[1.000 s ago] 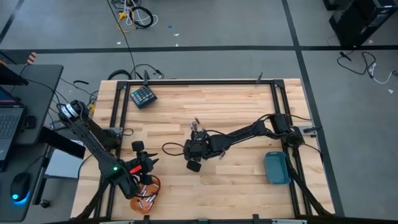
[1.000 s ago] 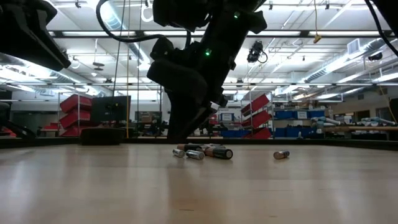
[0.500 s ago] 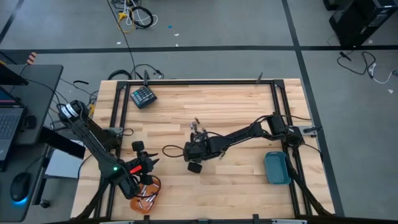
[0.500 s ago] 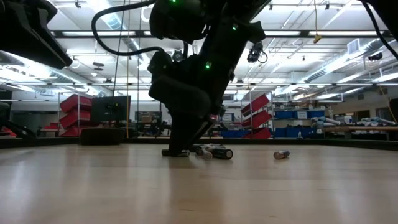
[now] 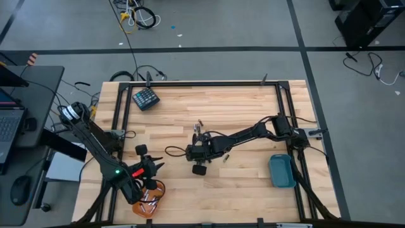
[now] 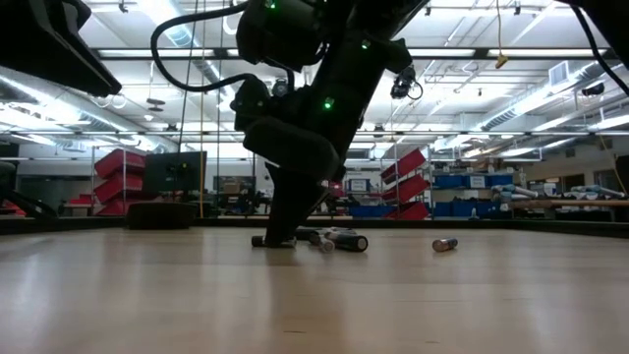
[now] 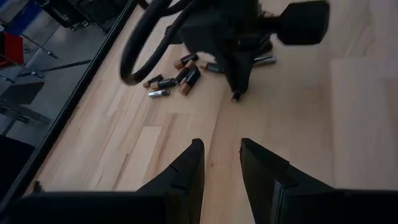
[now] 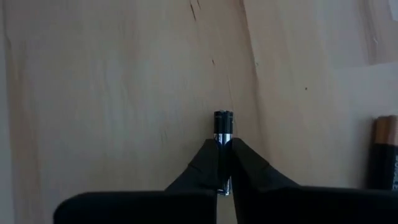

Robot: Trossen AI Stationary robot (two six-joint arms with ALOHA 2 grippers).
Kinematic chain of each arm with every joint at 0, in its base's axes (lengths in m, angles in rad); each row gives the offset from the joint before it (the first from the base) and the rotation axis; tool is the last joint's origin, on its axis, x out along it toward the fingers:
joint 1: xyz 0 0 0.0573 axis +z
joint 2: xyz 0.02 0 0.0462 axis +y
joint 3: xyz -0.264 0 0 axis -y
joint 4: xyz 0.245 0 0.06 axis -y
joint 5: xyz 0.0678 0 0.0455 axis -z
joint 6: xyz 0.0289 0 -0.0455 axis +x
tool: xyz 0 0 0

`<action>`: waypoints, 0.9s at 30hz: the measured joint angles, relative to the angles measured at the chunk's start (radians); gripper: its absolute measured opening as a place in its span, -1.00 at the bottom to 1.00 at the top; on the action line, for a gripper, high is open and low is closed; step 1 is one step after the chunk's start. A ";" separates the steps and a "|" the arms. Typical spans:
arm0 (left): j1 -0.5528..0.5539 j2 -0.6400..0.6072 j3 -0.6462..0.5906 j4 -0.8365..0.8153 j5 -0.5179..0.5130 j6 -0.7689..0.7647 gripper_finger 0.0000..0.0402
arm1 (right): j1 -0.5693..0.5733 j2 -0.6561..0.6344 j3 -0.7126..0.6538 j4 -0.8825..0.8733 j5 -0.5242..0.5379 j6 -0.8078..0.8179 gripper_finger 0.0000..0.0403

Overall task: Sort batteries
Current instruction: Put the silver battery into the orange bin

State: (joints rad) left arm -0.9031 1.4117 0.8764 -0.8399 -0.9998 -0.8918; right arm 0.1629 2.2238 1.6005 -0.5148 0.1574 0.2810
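Right, the right tool (image 8: 224, 163) is down at the worktop (image 5: 240, 114), mid-table, fingers pinched on a slim silver-and-dark battery (image 8: 223, 134). Cell lies flat on the wood, its end poking out past the fingertips. Grip looks made, lift not yet: in the low view the tool tip (image 6: 280, 236) sits at surface level.

Just beside it, the loose pile of batteries (image 7: 177, 76): several dark and copper-ended cells clustered close together, some touching. One copper-topped cell (image 8: 385, 152) shows at the edge of the right wrist view, near the gripped one but apart from it. A lone cell (image 6: 444, 244) lies off to the side of the pile in the low view.

Left tool (image 7: 222, 165) hangs over the near-left corner of the worktop, fingers parted with a narrow gap, nothing between them. It waits just above the orange tray (image 5: 138, 206), which already seems to hold a few cells; can't count them.

Blue tray (image 5: 281, 171) sits by the right edge, well apart from the pile; can't tell if anything is in it.

Progress, my read: early to middle. Some cells look sorted into the orange tray, but most of the pile is left on the wood.
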 joint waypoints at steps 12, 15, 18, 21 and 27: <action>0.017 0.000 0.000 0.288 0.029 0.361 -0.50 | 0.042 -0.089 -0.003 0.022 0.057 -0.075 -0.99; 0.042 0.000 0.000 0.289 0.029 0.363 -0.50 | 0.068 -0.123 -0.003 0.043 0.083 -0.103 -0.99; 0.080 0.000 0.000 0.289 0.030 0.366 -0.50 | 0.099 -0.154 -0.003 0.111 0.092 -0.159 -1.00; 0.111 0.000 0.000 0.297 0.049 0.396 -0.50 | 0.129 -0.168 -0.002 0.197 0.093 -0.225 -1.00; 0.132 0.000 0.000 0.354 0.069 0.481 -0.50 | 0.156 -0.173 -0.002 0.305 0.093 -0.306 -1.00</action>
State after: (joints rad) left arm -0.7708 1.4117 0.8764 -0.4859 -0.9310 -0.4104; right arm 0.3191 2.0510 1.5982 -0.2095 0.2508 -0.0248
